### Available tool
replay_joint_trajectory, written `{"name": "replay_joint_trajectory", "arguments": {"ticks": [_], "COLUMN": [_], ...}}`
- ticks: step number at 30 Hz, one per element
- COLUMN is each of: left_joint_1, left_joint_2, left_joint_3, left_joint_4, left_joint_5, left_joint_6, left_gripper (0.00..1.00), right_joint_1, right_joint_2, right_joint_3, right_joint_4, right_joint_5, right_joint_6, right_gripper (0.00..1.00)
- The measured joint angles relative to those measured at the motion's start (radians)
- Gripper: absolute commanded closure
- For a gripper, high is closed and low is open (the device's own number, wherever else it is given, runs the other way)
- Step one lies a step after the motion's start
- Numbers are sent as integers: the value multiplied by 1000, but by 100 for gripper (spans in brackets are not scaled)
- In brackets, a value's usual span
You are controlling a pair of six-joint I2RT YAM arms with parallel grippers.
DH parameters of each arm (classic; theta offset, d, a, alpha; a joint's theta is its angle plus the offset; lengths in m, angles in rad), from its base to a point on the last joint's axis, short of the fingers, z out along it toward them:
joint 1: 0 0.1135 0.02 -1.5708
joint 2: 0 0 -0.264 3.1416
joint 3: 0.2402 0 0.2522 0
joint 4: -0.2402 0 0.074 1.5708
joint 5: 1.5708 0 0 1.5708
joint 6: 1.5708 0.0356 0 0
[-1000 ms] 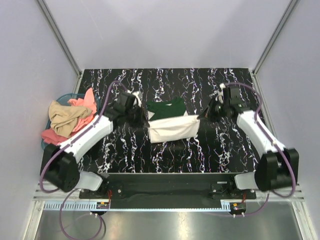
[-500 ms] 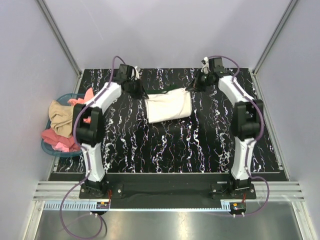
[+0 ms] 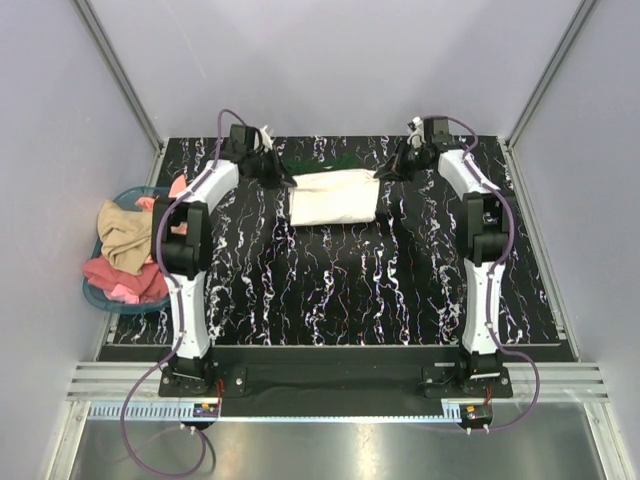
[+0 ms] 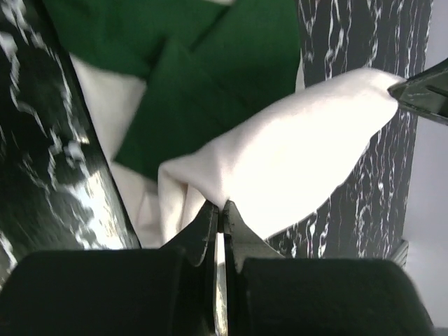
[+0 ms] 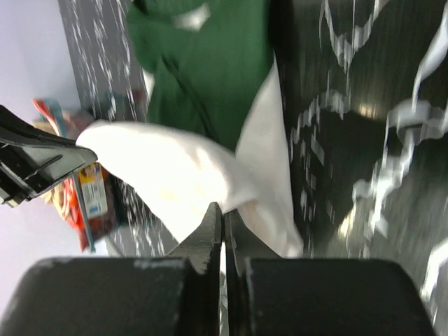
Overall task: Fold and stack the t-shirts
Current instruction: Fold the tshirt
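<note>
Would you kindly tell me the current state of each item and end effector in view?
green-and-white t-shirt: being folded, its white part pinched at both ends and held over the green part.
dark green part of that t-shirt: underneath, mostly covered.
left end effector: shut on the green-and-white t-shirt.
right end effector: shut on the green-and-white t-shirt.
blue basket: heaped with clothes.

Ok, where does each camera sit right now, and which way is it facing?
Top: fixed above and behind the bases, looking down on the table; left arm and right arm show whole.
Left wrist: on the left arm, looking along the left fingers, shut on the white part of the shirt, over its green part.
Right wrist: on the right arm, looking along the right fingers, shut on that shirt's other end.
Shared: both wrist views show the green-and-white shirt and the opposite fingers.
</note>
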Motion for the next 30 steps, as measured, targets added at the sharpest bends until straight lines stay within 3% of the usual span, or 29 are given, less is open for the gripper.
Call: {"name": "replay_joint_trajectory", "arguments": {"ticks": [4,12,20,25,30], "left_joint_1": [-12,-60,-238,-378,-478], "left_joint_2": [-161,-523,-748,-943,-1111], "left_joint_3": [-228,-622,-1004,-1149,-1197], "left_joint_4": [6,14,22,21,21], "left_joint_5": [4,-3,-81,-140,-186], "left_joint_6": [0,0,-33,-115,-206], "left_gripper": [100,100,100,100,100], "right_joint_1": [0,8,22,27,36], "right_joint_2": [-161,-636,-998,-1297,-1564], "right_joint_3": [-218,-787,-1283,-1467,-1497], "right_joint_4": [10,98,108,40,-33], "right_joint_5": [1,1,35,80,117], "right_joint_6": [-7,2,27,77,138], "right_gripper": [100,100,100,100,100]}}
